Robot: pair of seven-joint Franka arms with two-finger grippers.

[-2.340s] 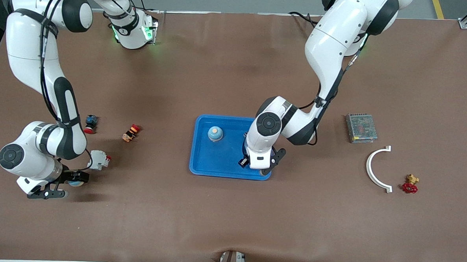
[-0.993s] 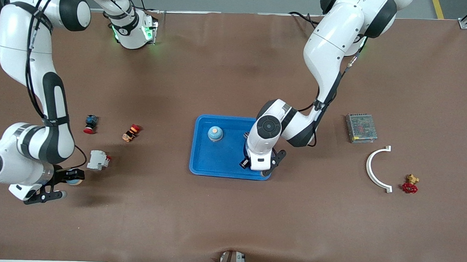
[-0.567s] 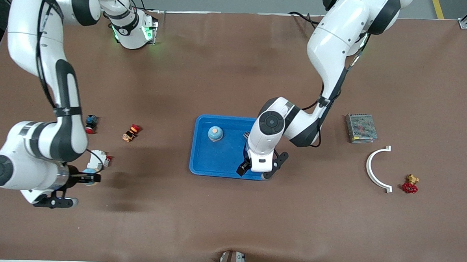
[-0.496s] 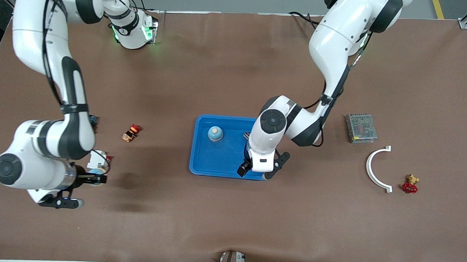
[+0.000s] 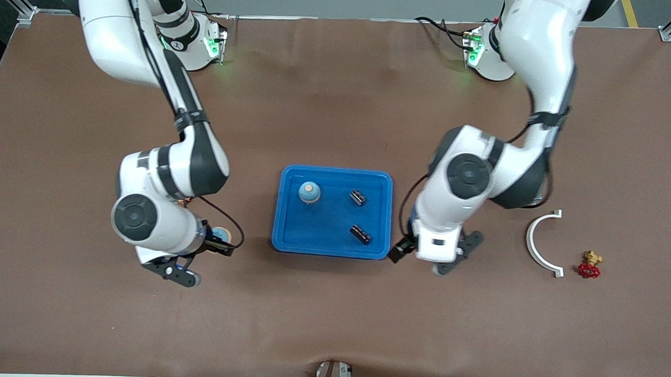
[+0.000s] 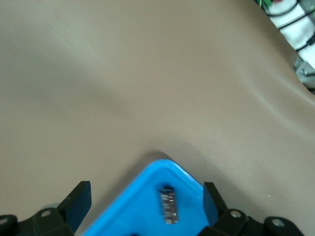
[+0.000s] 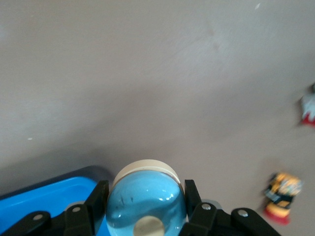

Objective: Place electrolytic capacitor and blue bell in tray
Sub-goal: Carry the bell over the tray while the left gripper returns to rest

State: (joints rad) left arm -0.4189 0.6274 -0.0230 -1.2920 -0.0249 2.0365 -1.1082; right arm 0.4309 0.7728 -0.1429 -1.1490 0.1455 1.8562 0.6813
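Observation:
The blue tray (image 5: 288, 232) lies mid-table. In it sit a blue bell with an orange knob (image 5: 309, 192) and two black electrolytic capacitors (image 5: 358, 197) (image 5: 360, 234). My right gripper (image 5: 216, 242) is shut on a second blue bell (image 5: 221, 234), held over the table beside the tray toward the right arm's end. The right wrist view shows this bell (image 7: 145, 196) between the fingers (image 7: 97, 196), with the tray corner (image 7: 44, 199) beside it. My left gripper (image 5: 418, 258) is open and empty, over the table beside the tray toward the left arm's end. The left wrist view (image 6: 145, 202) shows the tray (image 6: 138, 211) and one capacitor (image 6: 169, 205).
A white curved bracket (image 5: 540, 243) and a red-handled brass valve (image 5: 589, 266) lie toward the left arm's end. The right wrist view shows a yellow and red push button (image 7: 280, 194) and a red and white part (image 7: 309, 108) on the brown mat.
The left gripper let go of a capacitor in the tray, opened and drew away toward the left arm's end. The right gripper carried the second blue bell up close to the tray.

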